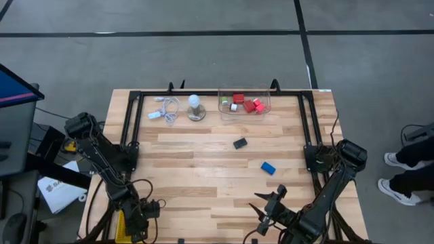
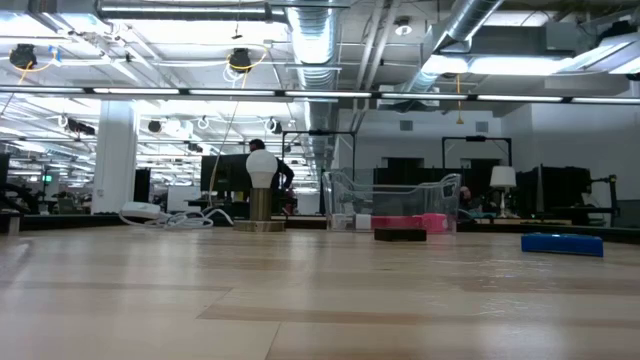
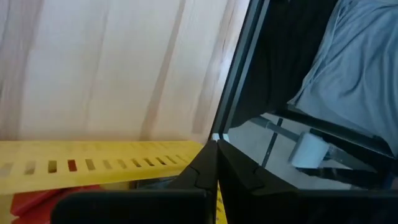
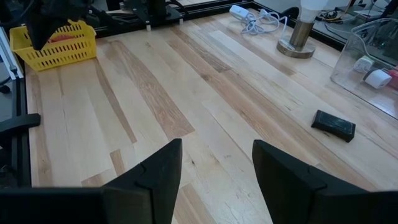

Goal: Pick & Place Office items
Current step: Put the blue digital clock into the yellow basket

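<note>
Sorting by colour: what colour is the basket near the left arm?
Yellow; the basket shows best in the right wrist view.

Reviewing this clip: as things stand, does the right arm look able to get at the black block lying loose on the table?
Probably yes. The right gripper is open, holds nothing, and bare table lies between it and the black block; nothing stands in the way.

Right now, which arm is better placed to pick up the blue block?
The right arm, probably. Its fingers stand open and empty, on the blue block's side. The left gripper is shut, over the yellow basket.

Yellow slotted basket (image 4: 59,42), blue block (image 1: 268,167)
</note>
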`<action>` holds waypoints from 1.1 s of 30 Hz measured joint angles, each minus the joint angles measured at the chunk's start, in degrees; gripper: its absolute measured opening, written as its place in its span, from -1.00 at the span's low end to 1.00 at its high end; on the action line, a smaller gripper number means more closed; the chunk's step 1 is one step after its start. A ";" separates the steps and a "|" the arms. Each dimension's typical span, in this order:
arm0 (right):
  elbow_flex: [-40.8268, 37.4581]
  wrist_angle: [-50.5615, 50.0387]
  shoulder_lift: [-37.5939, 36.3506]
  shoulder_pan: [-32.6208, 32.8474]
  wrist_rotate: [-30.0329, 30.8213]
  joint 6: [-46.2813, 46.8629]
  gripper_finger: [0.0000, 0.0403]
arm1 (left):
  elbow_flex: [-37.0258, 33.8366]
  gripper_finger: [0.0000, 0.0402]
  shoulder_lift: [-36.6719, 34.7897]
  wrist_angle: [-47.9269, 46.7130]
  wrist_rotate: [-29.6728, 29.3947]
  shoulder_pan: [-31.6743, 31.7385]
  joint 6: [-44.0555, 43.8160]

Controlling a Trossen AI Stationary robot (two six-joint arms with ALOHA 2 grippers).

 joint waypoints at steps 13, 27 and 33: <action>0.00 -0.79 0.00 0.00 1.85 -0.36 -0.06 | 0.00 -0.99 -1.31 25.53 -4.36 2.95 29.58; -0.04 -30.47 0.00 -16.66 -16.68 11.68 -0.06 | 0.02 -0.58 -17.03 18.94 -16.85 26.74 76.29; -0.04 -30.08 -0.22 -24.80 -23.27 1.44 -0.06 | 0.02 -0.06 -22.81 17.45 -12.24 31.18 84.30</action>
